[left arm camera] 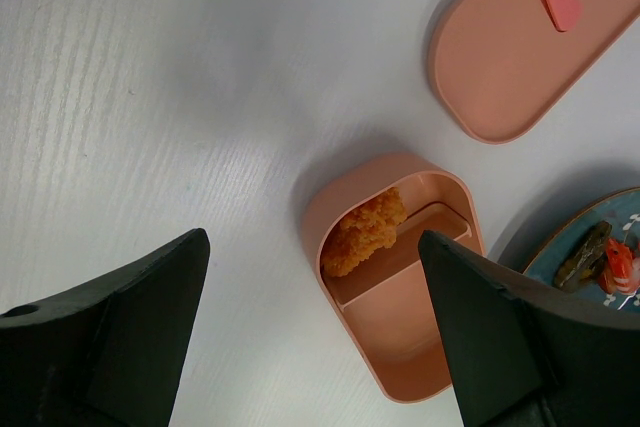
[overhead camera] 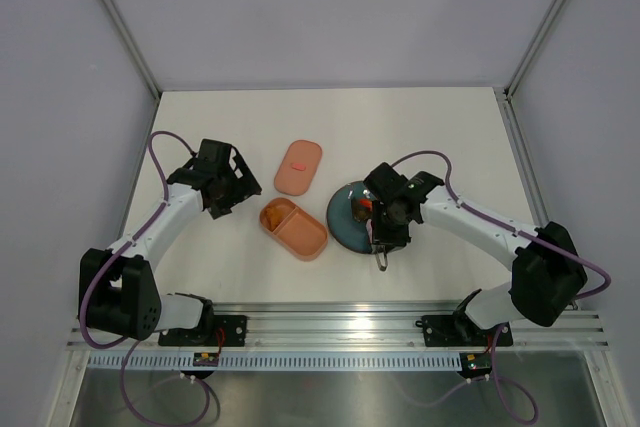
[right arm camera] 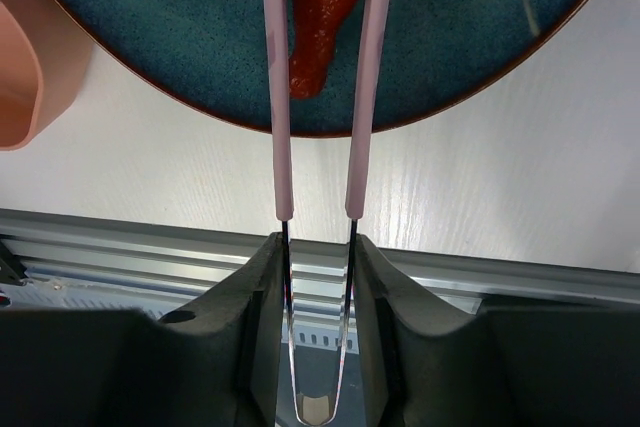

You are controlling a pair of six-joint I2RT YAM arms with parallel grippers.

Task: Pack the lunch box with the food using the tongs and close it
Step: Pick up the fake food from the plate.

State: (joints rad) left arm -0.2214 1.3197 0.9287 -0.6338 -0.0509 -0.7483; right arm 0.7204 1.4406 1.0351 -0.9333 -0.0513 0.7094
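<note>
The salmon-pink lunch box [overhead camera: 295, 229] lies open between the arms, an orange piece of food [left arm camera: 362, 234] in its smaller compartment. Its lid [overhead camera: 299, 166] lies apart, farther back. My left gripper [left arm camera: 312, 242] hovers open above the box's left end, holding nothing. My right gripper [right arm camera: 318, 257] is shut on the tongs [right arm camera: 283, 107], whose two pink arms reach over the teal plate [right arm camera: 150, 37]. A bright red piece [right arm camera: 318, 17] sits between those arms; their tips are cut off at the top edge. A dark brown piece [left arm camera: 583, 257] lies on the plate.
The plate [overhead camera: 345, 219] sits right beside the box's right end. A metal rail [overhead camera: 330, 322] runs along the near table edge, just behind the tongs' handle end. White walls and frame posts enclose the table.
</note>
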